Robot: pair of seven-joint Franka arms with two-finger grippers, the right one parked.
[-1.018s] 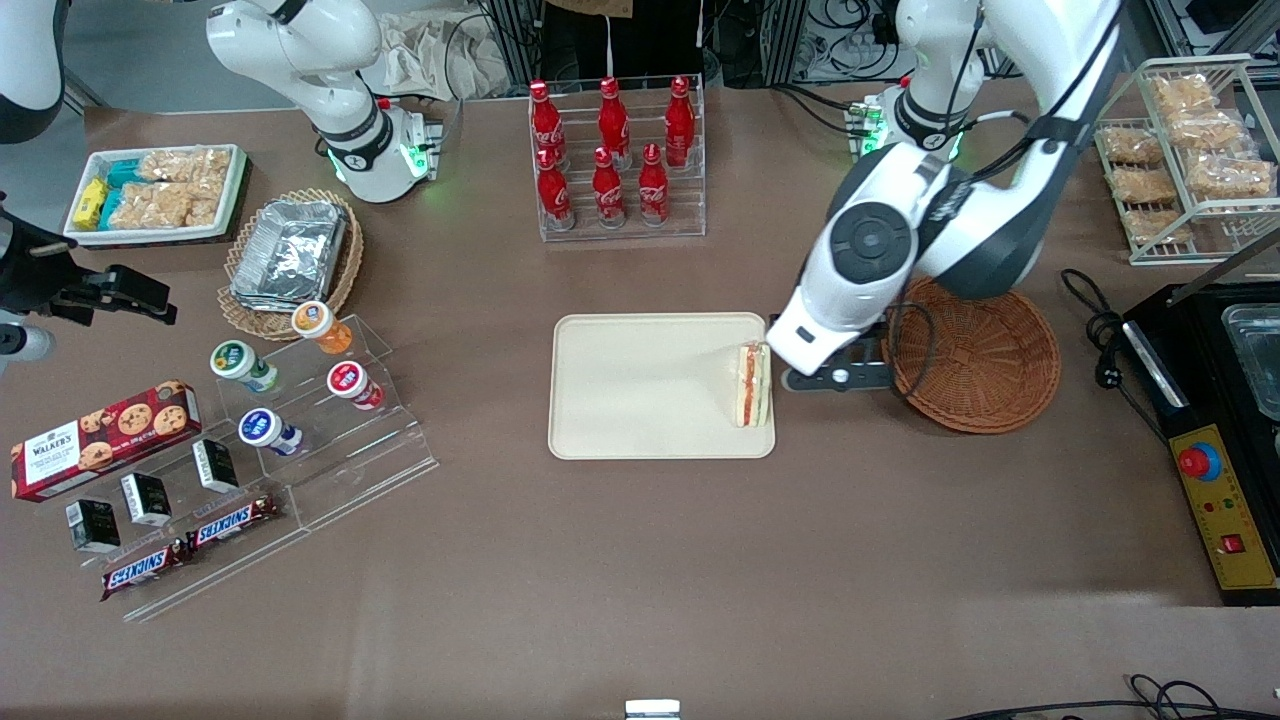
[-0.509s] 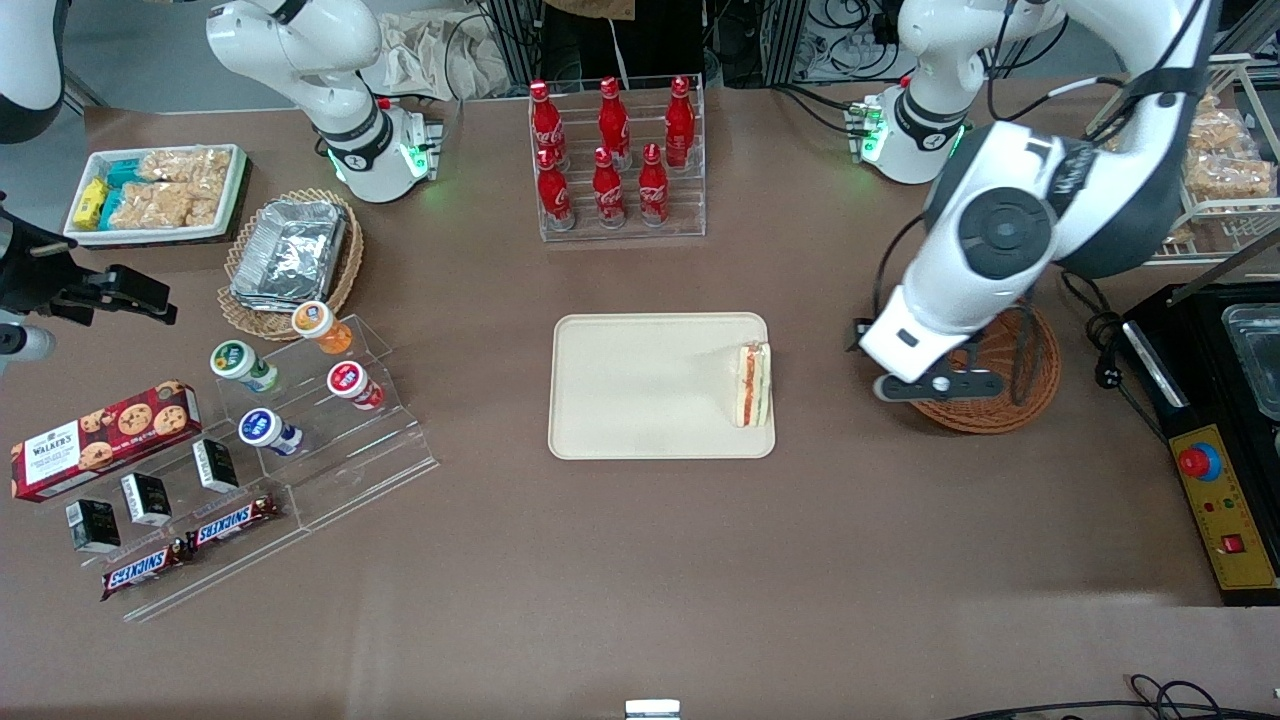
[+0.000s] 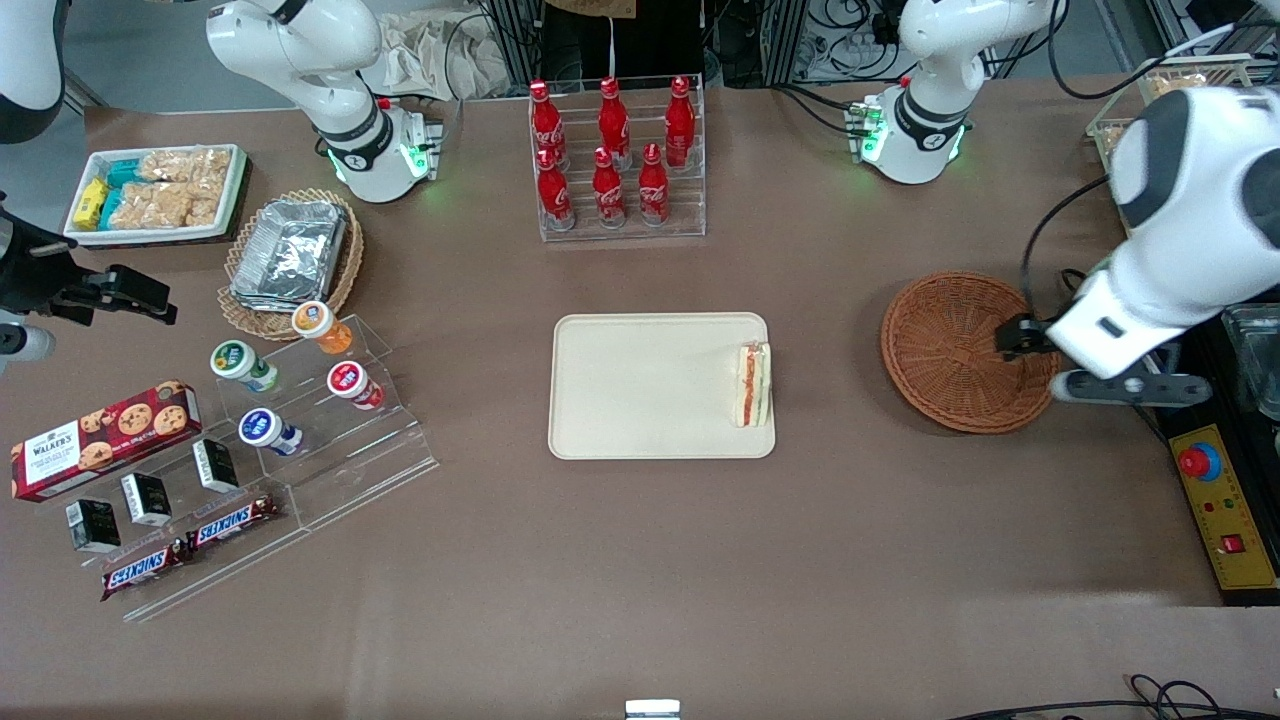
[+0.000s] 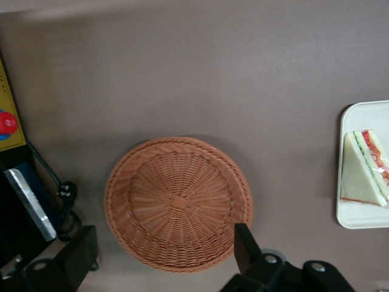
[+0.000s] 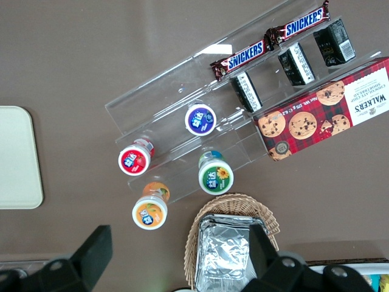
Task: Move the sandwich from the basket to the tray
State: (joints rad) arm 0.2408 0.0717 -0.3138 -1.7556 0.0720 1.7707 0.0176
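While the sandwich (image 3: 752, 385) rests on the tray (image 3: 640, 390), the open, empty end effector (image 4: 164, 267) hovers above the basket (image 3: 955, 350).

Sandwich (image 3: 752, 385) on tray (image 3: 640, 390), wicker basket (image 3: 950, 352) empty

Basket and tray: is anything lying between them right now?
No. The front view shows only bare table between the basket and the tray. The sandwich sits on the tray; the open tool hangs over the basket's rim.

Robot lab, mock snack shop: cola bottles (image 3: 610, 150), emergency-stop box (image 3: 1222, 510), cables.
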